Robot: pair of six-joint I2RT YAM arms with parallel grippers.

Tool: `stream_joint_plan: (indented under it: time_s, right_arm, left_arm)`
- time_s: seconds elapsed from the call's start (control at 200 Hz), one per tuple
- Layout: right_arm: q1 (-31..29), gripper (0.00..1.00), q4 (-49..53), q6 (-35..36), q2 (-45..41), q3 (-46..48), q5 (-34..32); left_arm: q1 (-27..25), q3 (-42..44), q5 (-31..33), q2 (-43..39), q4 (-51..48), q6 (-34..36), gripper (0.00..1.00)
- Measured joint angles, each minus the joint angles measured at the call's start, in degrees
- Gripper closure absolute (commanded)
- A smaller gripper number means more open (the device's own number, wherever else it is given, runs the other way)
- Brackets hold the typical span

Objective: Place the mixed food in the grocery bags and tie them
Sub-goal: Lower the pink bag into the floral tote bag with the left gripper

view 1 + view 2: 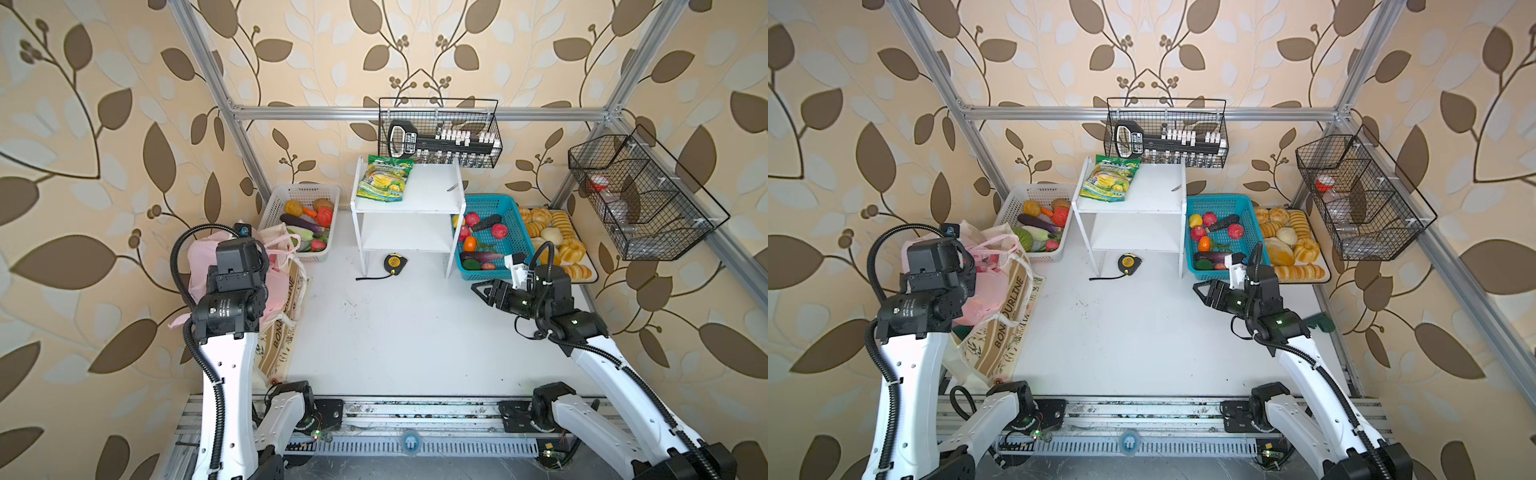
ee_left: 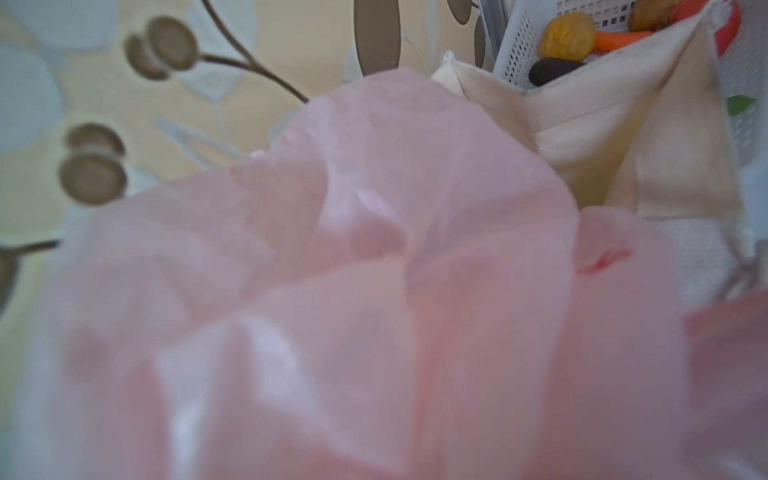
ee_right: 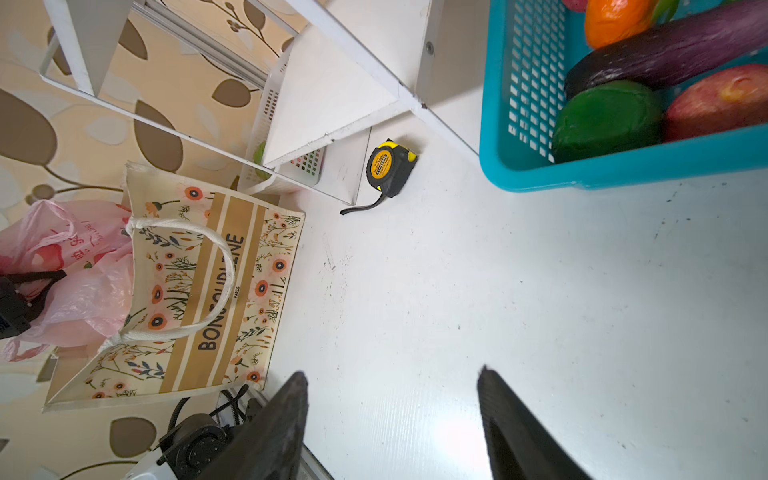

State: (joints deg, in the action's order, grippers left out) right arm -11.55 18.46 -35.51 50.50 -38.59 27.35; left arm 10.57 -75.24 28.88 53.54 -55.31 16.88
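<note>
The pink plastic bag (image 1: 198, 259) sits at the left inside the mouth of the cream tote (image 1: 1005, 316), which stands upright with its handle (image 3: 187, 274) drooping. My left gripper is buried in the pink plastic (image 2: 374, 291), which fills the left wrist view and hides its fingers. It is shut, and the film bunches around it (image 3: 75, 266). In both top views its wrist (image 1: 239, 266) covers the bag. My right gripper (image 3: 391, 371) hovers open over bare table (image 1: 478, 288), with nothing between its fingers. Red and orange toy fruits (image 1: 498, 231) lie in the teal basket (image 1: 486, 275).
A white two-tier shelf (image 1: 409, 199) stands at the back with a green-and-yellow packet (image 1: 386, 178) on top. A tape measure (image 1: 395, 262) lies in front of it. A white basket (image 1: 270, 208) holds vegetables, a tray (image 1: 592, 270) of bread rolls sits far right, and wire baskets (image 1: 640, 199) hang on the frame.
</note>
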Motion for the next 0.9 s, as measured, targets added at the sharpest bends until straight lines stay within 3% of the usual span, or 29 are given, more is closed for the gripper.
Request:
stream_joint_plan:
  time_s: [0.195,0.41,0.69,0.785,0.9]
  right_arm:
    - [0.0,0.35,0.1,0.5,-0.3,0.0,0.5]
    - [0.0,0.35,0.3,0.6,-1.0,0.0,0.5]
    - [0.0,0.35,0.5,0.6,-1.0,0.0,0.3]
    - [0.0,0.35,0.7,0.6,-1.0,0.0,0.3]
    - [0.0,0.35,1.1,0.6,-1.0,0.0,0.1]
  left_arm:
    - [0.0,-7.9,-12.9,11.7,-6.4,-9.0,1.0]
    - [3.3,-7.2,-20.2,19.0,-7.6,-16.3,1.0]
    - [19.3,-5.2,-39.5,17.8,-4.2,-28.9,1.0]
    - [20.6,-5.0,-42.9,19.6,-3.9,-31.3,1.0]
    - [20.6,-4.5,-42.4,23.4,-3.1,-32.6,1.0]
